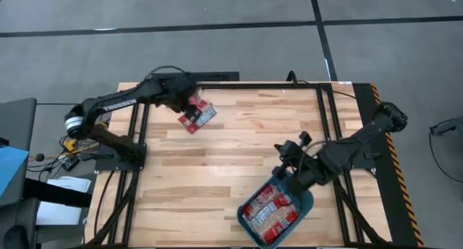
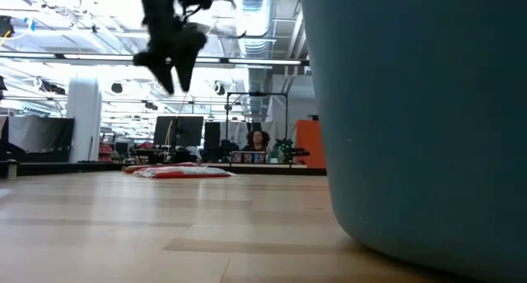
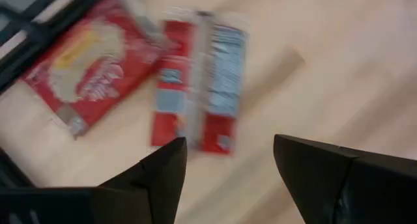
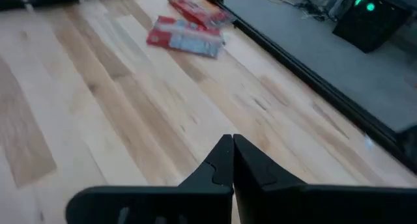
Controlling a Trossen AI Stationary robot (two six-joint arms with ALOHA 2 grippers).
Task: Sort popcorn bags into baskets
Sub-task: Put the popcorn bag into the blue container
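A lab hall: exposed ceiling ducts (image 2: pixel 247 3), monitor desks (image 2: pixel 185 135), grey concrete floor (image 1: pixel 217 10)

You see the teal tub's wall (image 2: pixel 420 118) filling the near right. Far across the wooden table (image 2: pixel 165 225), red popcorn bags (image 2: pixel 177 171) lie flat. A dark gripper (image 2: pixel 174 57) hangs above them. A person (image 2: pixel 258 141) sits beyond.

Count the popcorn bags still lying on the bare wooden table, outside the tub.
2. One bag lies face up by the table's black edge rail; the other bag lies beside it, back side up, below the open left gripper. More fill the teal tub.
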